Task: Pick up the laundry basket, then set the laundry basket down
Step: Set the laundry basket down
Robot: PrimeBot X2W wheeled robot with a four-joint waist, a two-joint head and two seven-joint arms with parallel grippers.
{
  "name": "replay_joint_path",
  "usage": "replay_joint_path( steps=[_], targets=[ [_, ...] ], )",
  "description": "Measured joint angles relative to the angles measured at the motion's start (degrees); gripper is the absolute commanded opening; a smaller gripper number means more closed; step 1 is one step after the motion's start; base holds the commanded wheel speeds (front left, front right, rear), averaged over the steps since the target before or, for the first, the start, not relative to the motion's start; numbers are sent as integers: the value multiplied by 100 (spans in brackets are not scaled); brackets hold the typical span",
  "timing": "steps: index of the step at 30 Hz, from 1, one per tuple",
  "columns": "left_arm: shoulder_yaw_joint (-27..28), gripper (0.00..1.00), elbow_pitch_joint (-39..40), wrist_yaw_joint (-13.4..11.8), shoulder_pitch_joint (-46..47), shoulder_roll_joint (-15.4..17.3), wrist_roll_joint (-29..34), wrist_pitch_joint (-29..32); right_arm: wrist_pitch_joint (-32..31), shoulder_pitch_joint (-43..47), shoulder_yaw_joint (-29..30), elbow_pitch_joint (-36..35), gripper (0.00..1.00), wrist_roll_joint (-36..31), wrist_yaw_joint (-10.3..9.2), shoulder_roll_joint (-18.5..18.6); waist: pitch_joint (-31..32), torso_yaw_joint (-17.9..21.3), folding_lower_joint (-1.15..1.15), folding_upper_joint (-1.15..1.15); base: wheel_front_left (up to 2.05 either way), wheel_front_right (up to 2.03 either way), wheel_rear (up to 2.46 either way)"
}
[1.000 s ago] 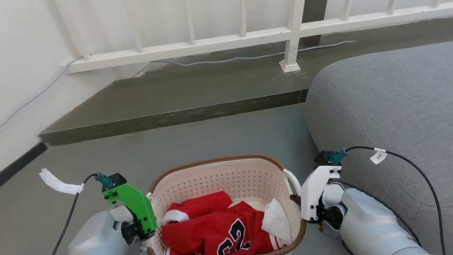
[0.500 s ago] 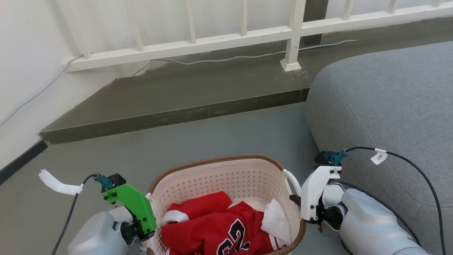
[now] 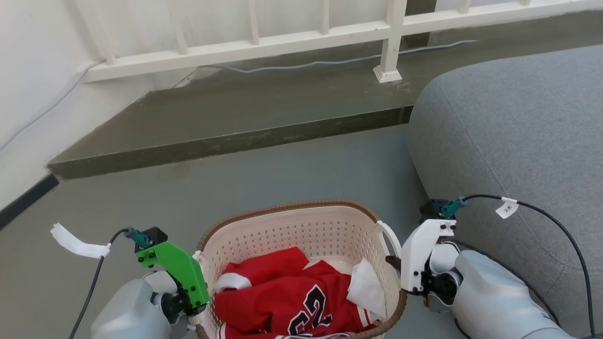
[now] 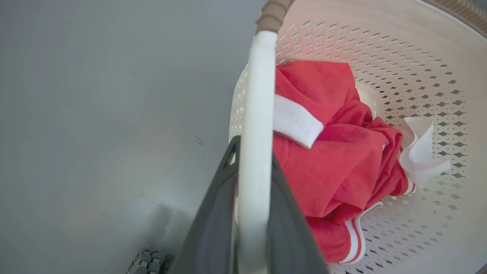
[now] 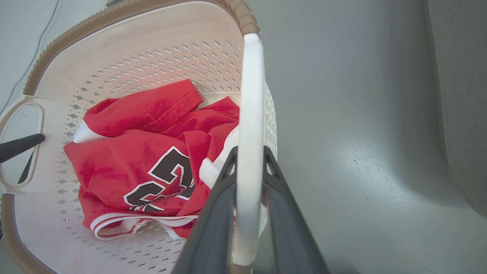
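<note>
The laundry basket (image 3: 287, 208), cream and perforated with a brown woven-look rim, sits low in the head view between my two arms. Inside it lie a red jersey (image 3: 278, 301) and a white cloth (image 3: 367, 289). My left gripper (image 4: 253, 150) is shut on the basket's white left handle (image 4: 260, 76), with the dark fingers pinching it from both sides. In the right wrist view, my right gripper (image 5: 249, 152) is shut the same way on the white right handle (image 5: 252, 83). Grey floor shows under the basket wall (image 5: 133, 49); I cannot tell whether the basket touches the floor.
A large grey cushioned seat (image 3: 518, 132) stands close on the right, next to my right arm. Ahead, a raised concrete step (image 3: 235, 117) carries a white railing (image 3: 282, 42) and a thin cable (image 3: 306, 63). A white wall (image 3: 28, 70) closes the left.
The whole head picture has shifted: step and railing sit higher in frame, so the camera moved. Both grippers keep their hold on the handles, and the basket stays between them.
</note>
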State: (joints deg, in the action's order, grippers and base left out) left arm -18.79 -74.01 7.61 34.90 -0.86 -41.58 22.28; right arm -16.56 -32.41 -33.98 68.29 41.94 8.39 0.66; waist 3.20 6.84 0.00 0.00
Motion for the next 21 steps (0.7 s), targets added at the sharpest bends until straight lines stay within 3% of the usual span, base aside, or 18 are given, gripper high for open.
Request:
replay_joint_path(
  steps=[21],
  targets=[
    [-162, 0, 338, -10, 583, -3, 182, -556, 770, -574, 41, -51, 0, -33, -15, 124, -1038, -98, 0, 0, 0, 0, 0]
  ],
)
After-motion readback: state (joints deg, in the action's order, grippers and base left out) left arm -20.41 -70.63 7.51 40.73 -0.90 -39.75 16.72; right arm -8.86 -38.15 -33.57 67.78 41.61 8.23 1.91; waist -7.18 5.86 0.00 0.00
